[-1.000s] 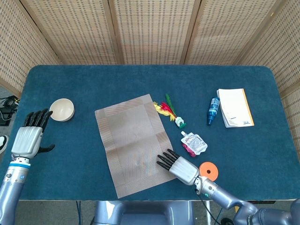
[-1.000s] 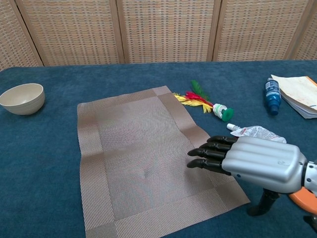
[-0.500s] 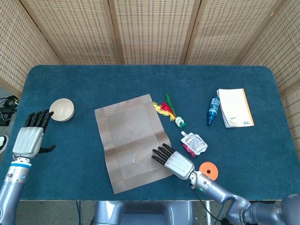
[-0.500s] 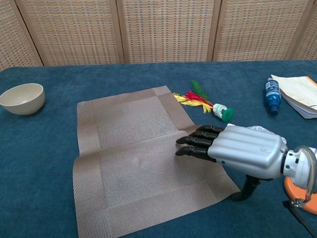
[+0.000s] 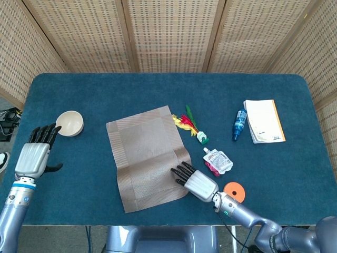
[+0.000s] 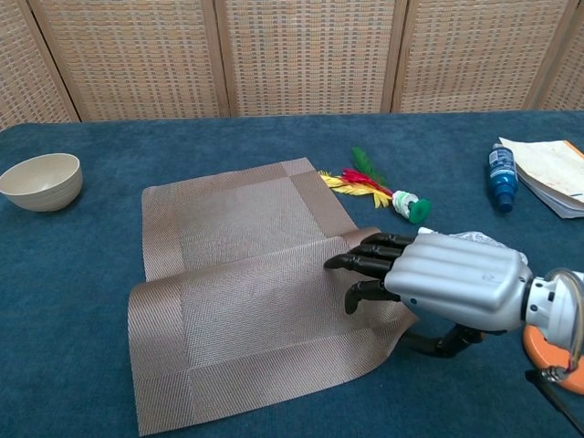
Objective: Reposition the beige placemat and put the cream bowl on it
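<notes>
The beige placemat [image 5: 147, 158] [image 6: 246, 292] lies askew at the table's middle, buckled along a fold across it, its near half humped. My right hand [image 5: 194, 180] [image 6: 438, 278] lies on the mat's right edge, fingers curling down onto the weave and thumb tucked below the lifted edge, so it grips the mat. The cream bowl [image 5: 69, 123] [image 6: 41, 181] stands upright at the far left, off the mat. Just in front of the bowl, my left hand [image 5: 34, 154] hovers with fingers straight and apart, holding nothing; the chest view does not show it.
Right of the mat lie a feathered shuttlecock [image 5: 190, 123] [image 6: 372, 191], a crumpled pouch [image 5: 218, 161] [image 6: 474, 242] and an orange disc [image 5: 235, 192] [image 6: 552, 367]. Further right are a blue bottle [image 5: 239, 124] [image 6: 500, 177] and a notebook [image 5: 264, 121] [image 6: 552, 173].
The right hand slid left and away over the mat's right edge, then curled its fingers on it. The mat's near half shifted left and buckled. The left hand and bowl stayed put.
</notes>
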`<state>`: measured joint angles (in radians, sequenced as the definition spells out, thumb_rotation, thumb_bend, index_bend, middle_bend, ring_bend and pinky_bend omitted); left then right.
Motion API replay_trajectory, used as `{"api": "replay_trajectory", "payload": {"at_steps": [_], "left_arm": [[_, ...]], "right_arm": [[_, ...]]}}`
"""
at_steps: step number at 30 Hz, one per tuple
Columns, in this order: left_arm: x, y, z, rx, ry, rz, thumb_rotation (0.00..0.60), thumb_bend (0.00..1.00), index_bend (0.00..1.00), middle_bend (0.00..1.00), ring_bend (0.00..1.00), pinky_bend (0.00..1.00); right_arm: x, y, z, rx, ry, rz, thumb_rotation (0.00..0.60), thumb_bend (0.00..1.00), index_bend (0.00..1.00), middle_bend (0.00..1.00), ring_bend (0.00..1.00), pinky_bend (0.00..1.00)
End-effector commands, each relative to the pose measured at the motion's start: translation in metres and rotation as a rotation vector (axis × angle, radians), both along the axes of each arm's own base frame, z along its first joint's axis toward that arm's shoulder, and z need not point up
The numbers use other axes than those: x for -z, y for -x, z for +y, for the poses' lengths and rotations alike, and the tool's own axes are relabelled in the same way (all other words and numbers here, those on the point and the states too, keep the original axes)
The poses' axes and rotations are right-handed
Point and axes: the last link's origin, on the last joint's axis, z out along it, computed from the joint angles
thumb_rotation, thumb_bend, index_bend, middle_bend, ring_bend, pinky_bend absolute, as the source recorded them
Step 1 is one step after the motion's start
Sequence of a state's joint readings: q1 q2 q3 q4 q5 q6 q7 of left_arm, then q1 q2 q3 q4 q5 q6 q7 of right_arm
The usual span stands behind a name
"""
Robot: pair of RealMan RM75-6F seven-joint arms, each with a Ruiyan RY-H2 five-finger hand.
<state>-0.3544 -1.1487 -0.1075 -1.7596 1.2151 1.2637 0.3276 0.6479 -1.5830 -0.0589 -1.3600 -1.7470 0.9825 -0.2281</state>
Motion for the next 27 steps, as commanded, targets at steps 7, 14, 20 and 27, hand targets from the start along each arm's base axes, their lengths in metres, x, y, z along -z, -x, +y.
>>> {"api": "replay_trajectory", "payload": {"at_steps": [7,14,20,27], "left_arm": [[0.001,-0.001,-0.001,0.004,0.005,0.002,0.600,0.00,0.00,0.00,0.00,0.00],[0.003,-0.001,-0.001,0.003,0.013,0.007,0.600,0.00,0.00,0.00,0.00,0.00],[0.003,-0.001,-0.002,0.004,0.014,0.010,0.600,0.00,0.00,0.00,0.00,0.00],[0.003,0.000,-0.001,0.002,0.015,0.014,0.600,0.00,0.00,0.00,0.00,0.00]], "right_arm": [[-0.003,0.006,0.000,0.006,-0.016,-0.003,0.600,0.61,0.47,0.00,0.00,0.00],[-0.004,0.008,-0.002,0.000,-0.022,-0.014,0.600,0.62,0.62,0.00,0.00,0.00],[-0.005,0.007,-0.001,-0.011,-0.024,-0.039,0.600,0.63,0.72,0.00,0.00,0.00],[-0.012,0.007,0.005,-0.069,-0.021,-0.070,0.600,0.63,0.73,0.00,0.00,0.00]]}}
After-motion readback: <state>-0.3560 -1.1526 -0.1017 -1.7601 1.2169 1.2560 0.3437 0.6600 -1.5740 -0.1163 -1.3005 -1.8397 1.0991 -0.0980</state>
